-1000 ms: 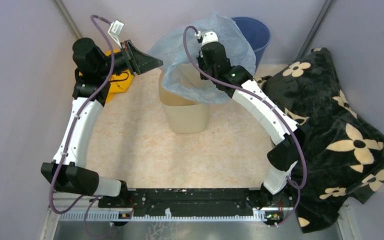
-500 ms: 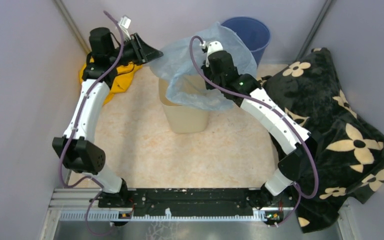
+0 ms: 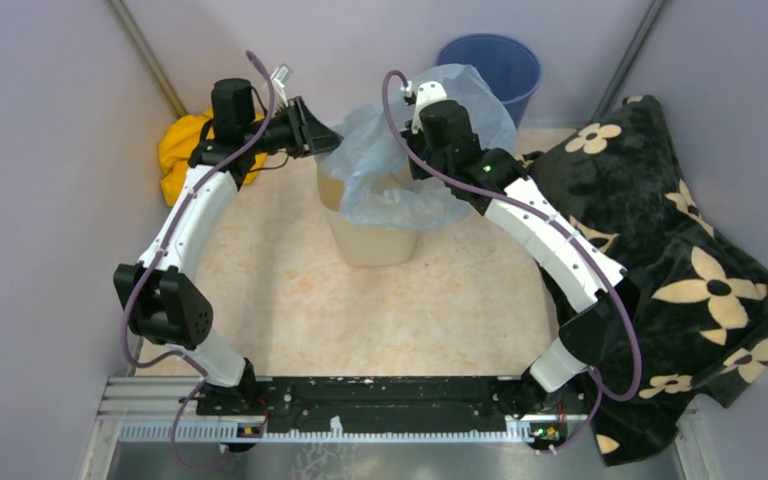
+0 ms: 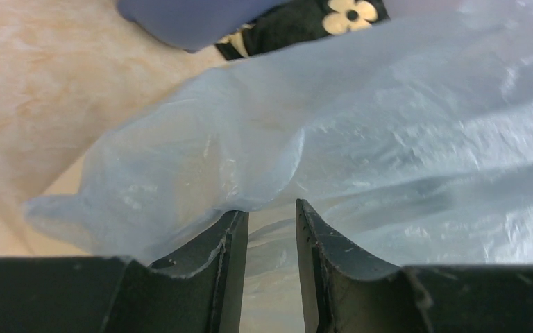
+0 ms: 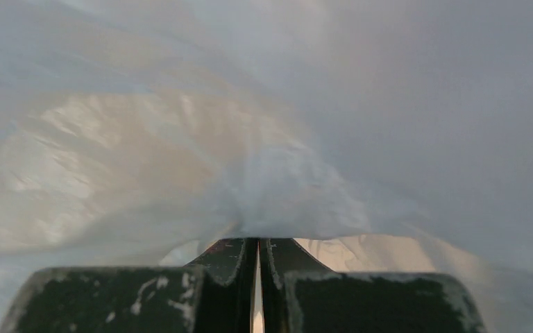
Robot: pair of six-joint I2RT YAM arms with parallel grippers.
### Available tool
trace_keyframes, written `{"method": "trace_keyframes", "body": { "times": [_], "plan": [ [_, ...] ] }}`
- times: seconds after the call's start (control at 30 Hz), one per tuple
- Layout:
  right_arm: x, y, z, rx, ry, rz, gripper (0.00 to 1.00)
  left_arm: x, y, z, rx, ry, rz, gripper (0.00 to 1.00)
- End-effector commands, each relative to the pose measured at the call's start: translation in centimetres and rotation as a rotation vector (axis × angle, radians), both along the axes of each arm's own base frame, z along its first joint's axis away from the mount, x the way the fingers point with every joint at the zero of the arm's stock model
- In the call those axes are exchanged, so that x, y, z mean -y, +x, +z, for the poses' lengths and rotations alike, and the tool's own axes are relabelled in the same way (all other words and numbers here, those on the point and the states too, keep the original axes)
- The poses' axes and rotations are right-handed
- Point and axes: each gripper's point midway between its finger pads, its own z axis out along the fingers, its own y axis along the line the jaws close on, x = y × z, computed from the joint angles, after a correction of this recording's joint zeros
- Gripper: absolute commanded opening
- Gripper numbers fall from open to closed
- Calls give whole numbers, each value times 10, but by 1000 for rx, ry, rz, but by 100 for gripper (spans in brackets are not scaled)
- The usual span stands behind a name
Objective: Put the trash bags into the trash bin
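The pale-blue trash bag hangs bunched over the open top of the cream trash bin, its lower folds sagging across the rim. My right gripper is shut on a gathered fold of the bag above the bin's far right side. In the right wrist view the jaws are pinched together with the bag bunched at their tips. My left gripper is at the bag's left edge, narrowly open. In the left wrist view the bag's edge lies across its fingertips, with nothing pinched.
A round blue bucket stands behind the bin against the back wall. A yellow cloth lies at the far left. A black flowered blanket covers the right side. Grey walls close in on both sides.
My left arm moved down at the bag's left edge. My right gripper lowered the bag a little over the bin.
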Motion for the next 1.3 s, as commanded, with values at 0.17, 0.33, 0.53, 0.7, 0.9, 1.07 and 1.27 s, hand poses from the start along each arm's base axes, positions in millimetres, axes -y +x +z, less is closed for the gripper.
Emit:
{"method": "trace_keyframes", "body": {
  "times": [0.17,0.33,0.53,0.7,0.9,1.07,1.27],
  "plan": [
    [-2,-1,24,53,69,12,0,47,-51,61,138,-73,-174,38],
    [-6,0,25,52,77,22,0,63,-64,45,106,-75,-210,38],
    [-8,1,30,59,92,26,0,82,-76,20,55,-68,-241,38],
    [-11,2,32,57,99,34,0,89,-76,2,25,-55,-245,37],
    [-17,3,32,44,97,55,0,83,-79,-30,-20,-13,-214,37],
    [-25,4,25,13,92,88,0,73,-83,-55,-43,43,-170,37],
    [-37,2,14,-33,91,138,0,53,-82,-48,-13,98,-88,37]
  ]
}}
